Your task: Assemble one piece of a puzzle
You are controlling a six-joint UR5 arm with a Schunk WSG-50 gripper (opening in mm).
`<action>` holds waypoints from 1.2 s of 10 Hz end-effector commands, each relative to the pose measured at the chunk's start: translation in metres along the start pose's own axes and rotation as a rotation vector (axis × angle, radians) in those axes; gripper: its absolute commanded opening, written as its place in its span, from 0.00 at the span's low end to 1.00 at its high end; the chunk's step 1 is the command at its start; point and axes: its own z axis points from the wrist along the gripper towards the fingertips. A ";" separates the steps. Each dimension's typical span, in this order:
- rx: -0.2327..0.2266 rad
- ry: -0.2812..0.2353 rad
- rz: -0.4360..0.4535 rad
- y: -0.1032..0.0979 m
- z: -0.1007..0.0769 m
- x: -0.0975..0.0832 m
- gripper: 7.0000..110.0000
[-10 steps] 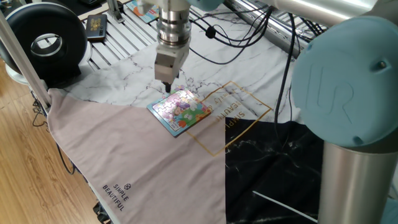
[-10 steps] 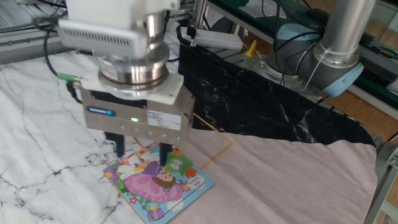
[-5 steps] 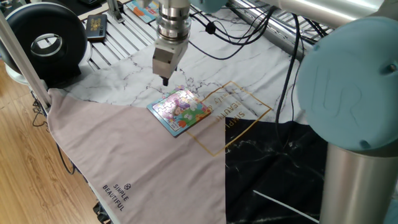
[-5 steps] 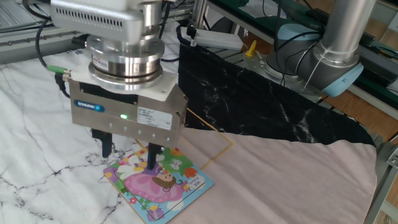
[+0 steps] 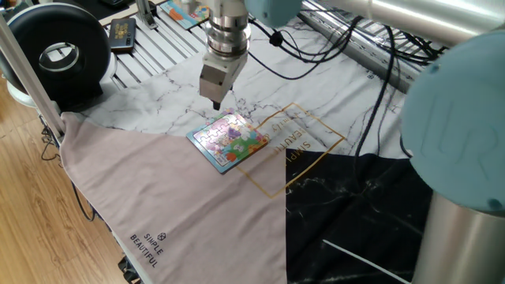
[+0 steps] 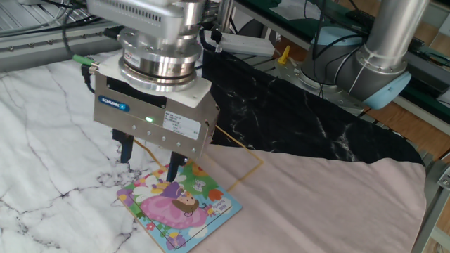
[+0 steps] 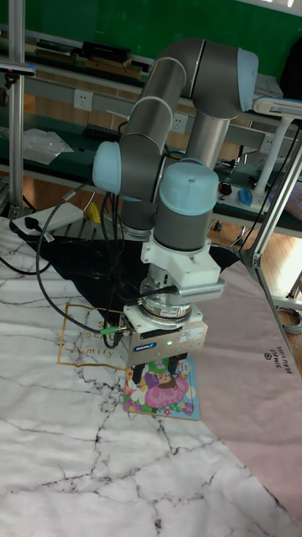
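Observation:
The puzzle (image 5: 230,140) (image 6: 179,207) (image 7: 164,390) is a small blue-rimmed board with a pink and green cartoon picture. It lies flat where the marble-print cloth meets the pink cloth. My gripper (image 5: 217,102) (image 6: 150,161) (image 7: 161,367) hangs just above the board's far corner and points straight down. Its two dark fingers (image 6: 174,169) stand apart, and I see nothing between them. The piece is out of view in all three views.
A black round device (image 5: 59,51) and a small dark gadget (image 5: 122,33) sit at the back left. Another colourful board (image 5: 185,12) lies behind the arm. Black cloth (image 5: 355,213) covers the right side, and cables (image 5: 331,39) run along the back. The robot base (image 5: 458,158) stands near right.
The gripper has risen from the puzzle's far corner and shifted slightly sideways. Its fingers remain apart. The puzzle has not moved.

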 end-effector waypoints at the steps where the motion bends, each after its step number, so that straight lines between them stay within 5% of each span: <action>1: -0.027 -0.042 0.041 -0.005 0.007 0.008 0.57; 5: -0.061 0.045 0.130 -0.010 0.015 0.038 0.57; 6: -0.055 0.029 0.124 -0.013 0.010 0.035 0.36; 9: 0.007 -0.003 0.120 -0.027 0.001 0.006 0.36; 11: -0.072 -0.015 0.160 -0.009 -0.004 -0.010 0.36; 12: -0.070 -0.030 0.179 -0.010 -0.004 -0.013 0.36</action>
